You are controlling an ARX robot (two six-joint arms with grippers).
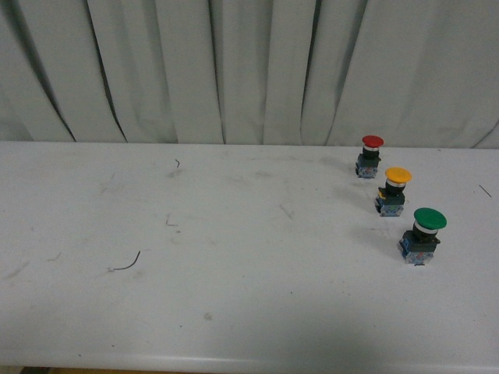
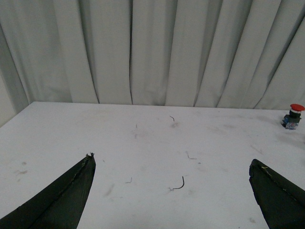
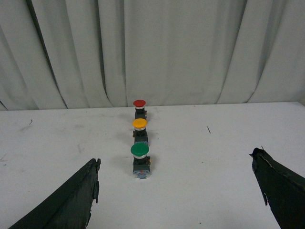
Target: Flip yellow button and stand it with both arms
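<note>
Green button (image 1: 425,234) nearest; yellow button (image 1: 394,191) upright behind it, red button (image 1: 369,156) farthest, right side of table (image 1: 234,257). Both fingers pairs wide, empty, bases cropped. Contact blocks possibly blue, blurry.

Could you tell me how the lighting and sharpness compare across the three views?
Front view: dim, soft, slightly grainy; the yellow button shows no glare. Left wrist view: even light, far red button small and blurred. Right wrist view: dim, buttons fairly sharp, faint shadows.
</note>
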